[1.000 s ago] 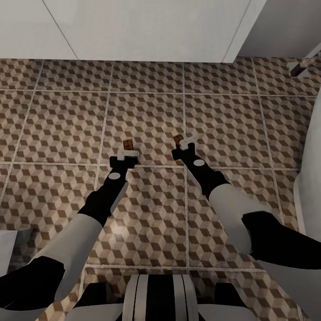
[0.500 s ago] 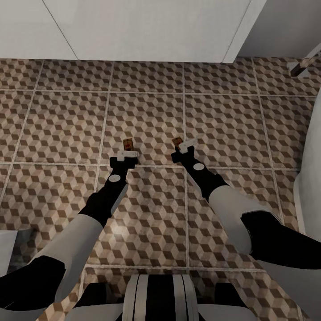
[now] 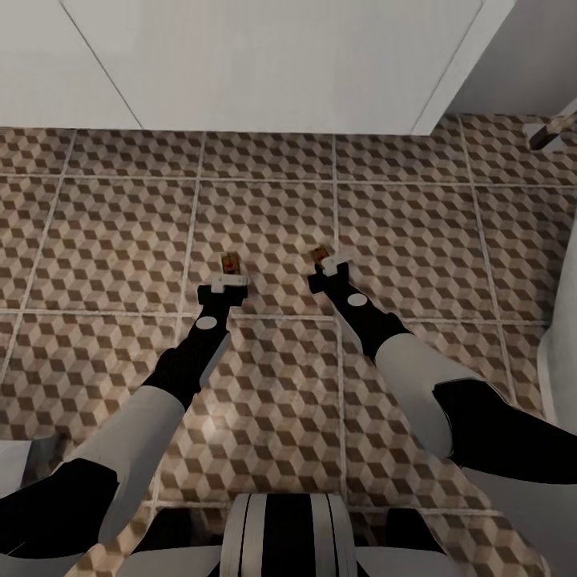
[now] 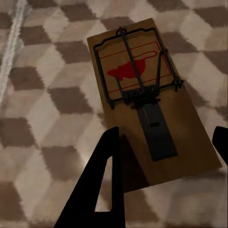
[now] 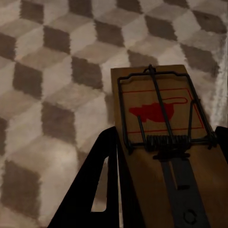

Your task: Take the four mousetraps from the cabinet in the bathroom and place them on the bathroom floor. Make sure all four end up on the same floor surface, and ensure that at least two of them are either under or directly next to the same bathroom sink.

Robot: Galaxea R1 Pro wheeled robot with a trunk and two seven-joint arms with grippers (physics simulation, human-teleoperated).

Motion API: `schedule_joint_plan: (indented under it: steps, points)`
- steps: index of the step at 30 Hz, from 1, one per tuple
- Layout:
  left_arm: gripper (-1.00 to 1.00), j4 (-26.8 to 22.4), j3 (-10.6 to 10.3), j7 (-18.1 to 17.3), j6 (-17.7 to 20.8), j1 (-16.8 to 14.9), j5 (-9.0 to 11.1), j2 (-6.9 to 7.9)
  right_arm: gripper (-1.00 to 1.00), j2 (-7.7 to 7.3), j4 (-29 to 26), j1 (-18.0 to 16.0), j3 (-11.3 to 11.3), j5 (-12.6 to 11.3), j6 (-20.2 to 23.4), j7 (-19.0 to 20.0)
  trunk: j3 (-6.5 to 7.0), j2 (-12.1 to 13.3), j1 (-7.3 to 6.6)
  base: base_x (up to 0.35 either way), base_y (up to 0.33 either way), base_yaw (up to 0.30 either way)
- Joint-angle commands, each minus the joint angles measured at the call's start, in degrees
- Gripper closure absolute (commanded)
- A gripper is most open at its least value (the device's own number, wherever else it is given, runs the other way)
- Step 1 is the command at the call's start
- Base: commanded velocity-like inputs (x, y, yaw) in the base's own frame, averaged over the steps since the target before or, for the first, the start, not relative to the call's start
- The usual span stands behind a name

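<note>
Each gripper — left (image 3: 230, 271), right (image 3: 329, 261) — grips a small tan wooden mousetrap (image 4: 149, 97) (image 5: 166, 142) above the cube-patterned brown tile floor (image 3: 120, 232).

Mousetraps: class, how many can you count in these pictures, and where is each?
2. One mousetrap sits at the left claw, the other mousetrap at the right claw, above the bathroom floor. Others may be hidden.

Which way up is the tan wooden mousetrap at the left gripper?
Wire side up: the tan wooden mousetrap shows its dark spring bar and red mark on top, between the left gripper fingers.
</note>
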Motion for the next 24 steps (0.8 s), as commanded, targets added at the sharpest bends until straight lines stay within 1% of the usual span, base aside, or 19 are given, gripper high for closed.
schedule_joint_plan:
  steps: [1, 5, 8, 13, 19, 24]
  points:
    - [1.00, -0.06, -0.26, 0.44, 0.32, -0.02, 0.18, 0.05, 1.00, 0.00, 0.05, -0.03, -0.01, 0.11, -0.15, 0.15, -0.03, -0.01, 0.02, 0.236, 0.136, 0.000]
    - [1.00, 0.00, -0.26, 0.43, 0.32, -0.02, 0.18, 0.05, 1.00, 0.00, 0.03, -0.03, -0.01, 0.11, -0.15, 0.15, -0.03, -0.01, 0.02, 0.235, 0.143, 0.000]
    - [1.00, 0.26, -0.26, 0.44, 0.32, -0.01, 0.18, 0.07, 1.00, 0.00, 0.03, -0.03, -0.02, 0.11, -0.15, 0.15, -0.03, -0.01, 0.02, 0.134, 0.083, 0.000]
    - [1.00, 0.93, -0.26, 0.44, 0.26, -0.01, 0.18, 0.08, 1.00, 0.00, 0.02, -0.03, -0.01, 0.11, -0.15, 0.15, -0.03, -0.01, 0.02, 0.039, 0.033, 0.000]
    - [1.00, 1.12, -0.26, 0.44, 0.24, 0.06, 0.18, 0.05, 1.00, 0.00, 0.05, -0.03, -0.01, 0.11, -0.15, 0.15, -0.03, -0.01, 0.02, 0.017, 0.111, 0.000]
    - [1.00, 1.17, -0.26, 0.44, 0.23, 0.07, 0.18, 0.05, 1.00, 0.00, 0.05, -0.03, -0.01, 0.11, -0.15, 0.15, -0.03, -0.01, 0.02, 0.015, 0.042, 0.000]
